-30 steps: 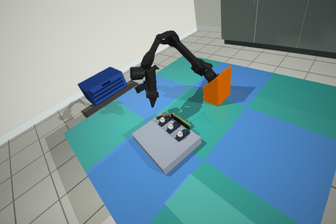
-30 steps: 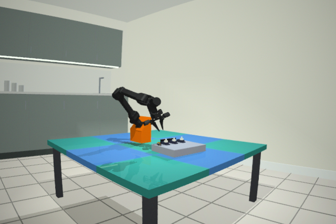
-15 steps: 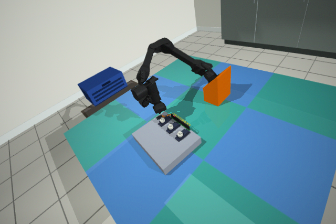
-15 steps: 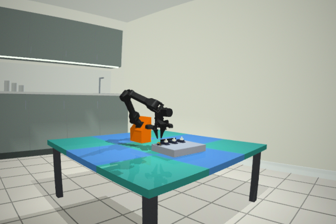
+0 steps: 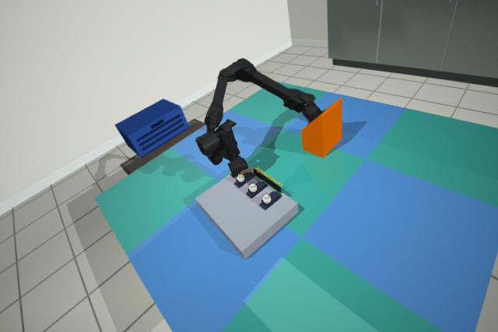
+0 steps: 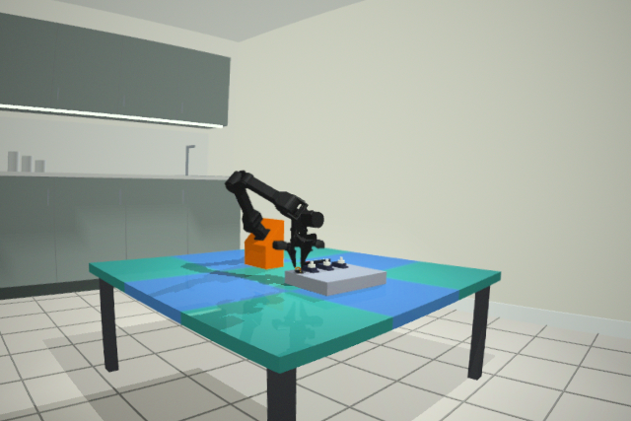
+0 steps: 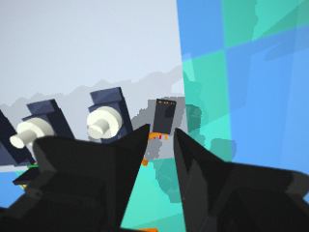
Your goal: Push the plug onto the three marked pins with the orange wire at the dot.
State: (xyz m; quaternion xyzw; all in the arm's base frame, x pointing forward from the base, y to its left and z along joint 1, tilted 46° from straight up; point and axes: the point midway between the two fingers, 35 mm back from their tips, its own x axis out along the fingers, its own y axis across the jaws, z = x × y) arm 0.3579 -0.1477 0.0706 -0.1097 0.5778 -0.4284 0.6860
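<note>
The plug [image 7: 163,117], small, flat and black, lies on the grey slab [image 5: 241,219] [image 6: 356,281] [image 7: 97,39] near its edge. Its orange, red and yellowish wires leave the end toward my fingers. My gripper [image 7: 161,130] [image 6: 299,269] is partly open and empty. Its tips are above the plug's wire end, one to each side in the wrist view; their height gap is hard to judge. The black pin strip [image 5: 268,180] with yellow pins runs along the slab's edge. A small red mark shows at its gripper-side end; the coloured band and dot are not clear.
Three dark modules with white knobs [image 5: 253,187] [image 6: 326,264] [image 7: 103,123] stand in a row beside the pin strip. In the wrist view the closest is left of the plug. An orange block [image 5: 324,131] [image 6: 269,247] stands at the arm's base.
</note>
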